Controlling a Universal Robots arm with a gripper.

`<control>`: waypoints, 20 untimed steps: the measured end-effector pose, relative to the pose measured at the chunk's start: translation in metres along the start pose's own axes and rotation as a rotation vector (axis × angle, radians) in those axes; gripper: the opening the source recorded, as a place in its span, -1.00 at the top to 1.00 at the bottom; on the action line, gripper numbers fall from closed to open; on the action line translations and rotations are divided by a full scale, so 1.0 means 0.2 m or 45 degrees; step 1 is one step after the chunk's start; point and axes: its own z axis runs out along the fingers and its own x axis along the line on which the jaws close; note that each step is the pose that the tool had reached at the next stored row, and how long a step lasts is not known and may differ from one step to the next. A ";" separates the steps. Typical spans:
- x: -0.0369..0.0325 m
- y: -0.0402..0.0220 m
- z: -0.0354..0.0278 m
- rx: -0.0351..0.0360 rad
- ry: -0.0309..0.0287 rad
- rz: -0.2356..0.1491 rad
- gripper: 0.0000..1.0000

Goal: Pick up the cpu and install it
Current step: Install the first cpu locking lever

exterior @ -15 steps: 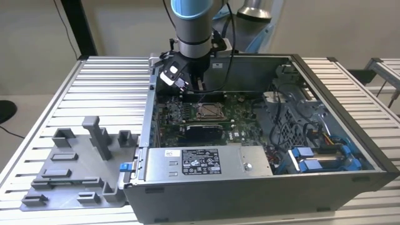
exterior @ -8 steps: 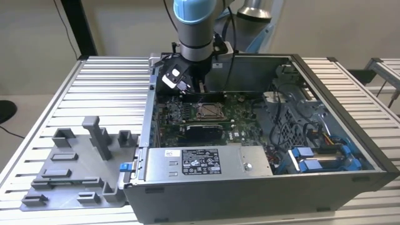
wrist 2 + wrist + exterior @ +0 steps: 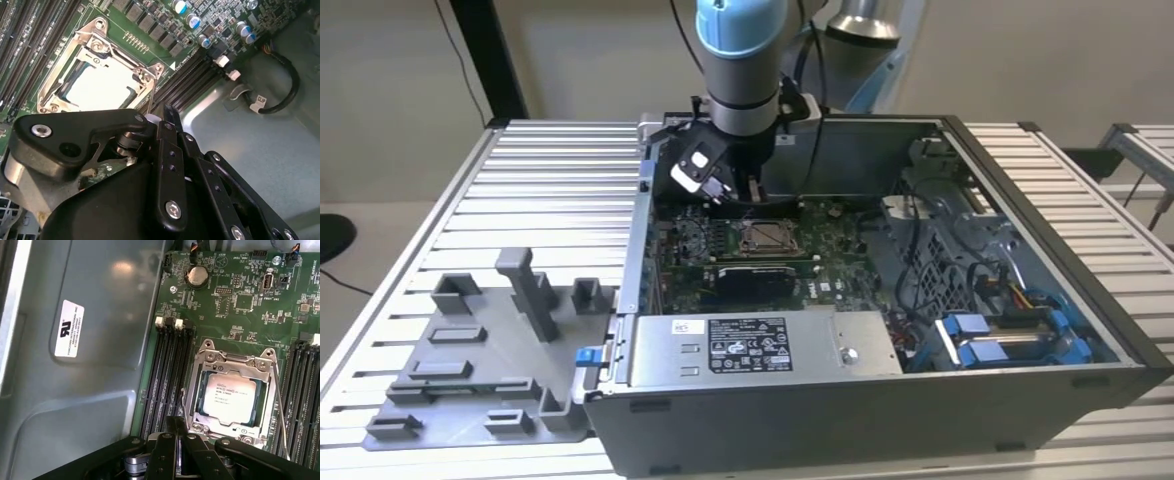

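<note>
Hand just above socket; cpu seated inside.

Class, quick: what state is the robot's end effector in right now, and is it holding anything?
End effector: fingers together, shut, holding nothing visible; the cpu sits in its socket on the motherboard.

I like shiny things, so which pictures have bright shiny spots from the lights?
In the second wrist view the cpu glares almost white; in the first wrist view a soft light patch sits on the grey case wall, while the cpu there looks evenly lit.
</note>
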 end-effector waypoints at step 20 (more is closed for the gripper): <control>-0.032 0.069 0.070 -0.0004 -0.0006 0.003 1.00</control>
